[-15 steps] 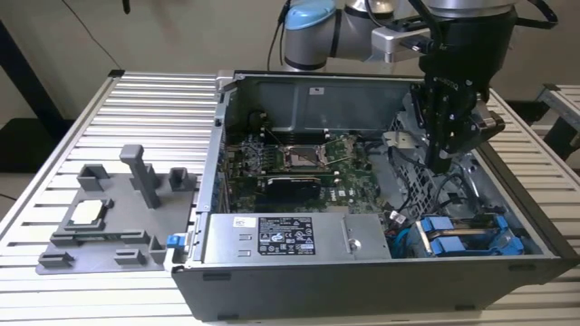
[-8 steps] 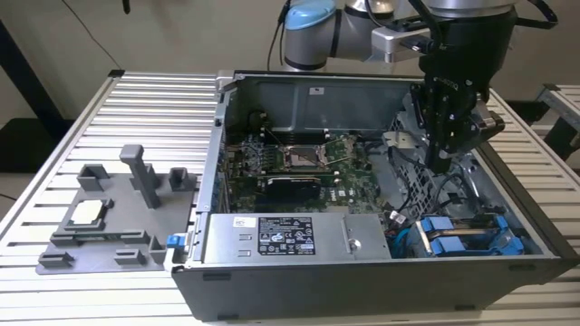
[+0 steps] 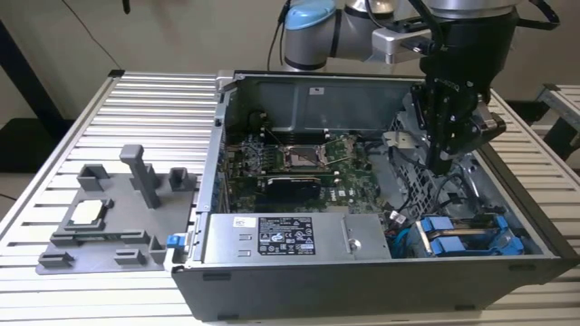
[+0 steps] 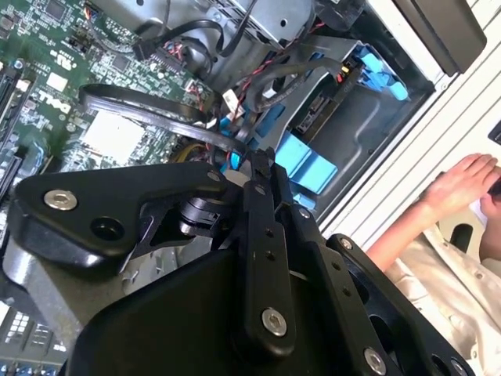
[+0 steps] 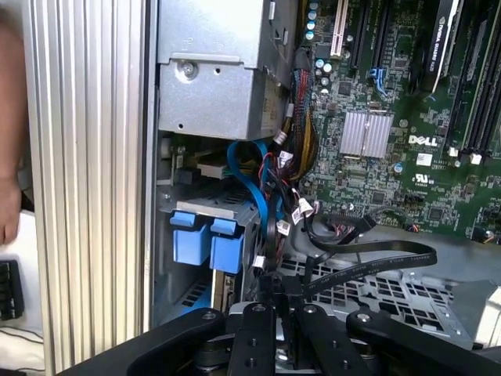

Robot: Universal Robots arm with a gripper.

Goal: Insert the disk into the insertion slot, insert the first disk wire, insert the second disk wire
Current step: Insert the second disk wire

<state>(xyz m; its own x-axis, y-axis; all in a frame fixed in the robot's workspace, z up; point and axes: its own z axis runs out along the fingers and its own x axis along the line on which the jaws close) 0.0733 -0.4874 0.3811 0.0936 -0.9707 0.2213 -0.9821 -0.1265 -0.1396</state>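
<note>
The disk's blue frame and end tabs (image 3: 453, 242) sit inside the grey drive cage, in the insertion slot (image 3: 504, 239) at the case's near corner on the exterior view's right. The same blue tabs (image 5: 207, 241) (image 4: 302, 161) appear in both wrist views. My black gripper (image 3: 446, 161) hangs inside the open computer case, above and behind the cage. Its fingers (image 4: 264, 168) (image 5: 275, 291) are drawn together on the end of a flat black disk wire (image 5: 368, 257) (image 4: 149, 106) that loops over the motherboard. Blue and thin coloured wires (image 5: 249, 184) run beside the cage.
A grey box with a black-and-white sticker (image 3: 282, 238) lies along the case's front. The green motherboard (image 3: 290, 166) fills the case's middle. A grey fixture (image 3: 118, 210) rests on the slatted table at the exterior view's left. A person's hand (image 4: 462, 182) is just outside the case.
</note>
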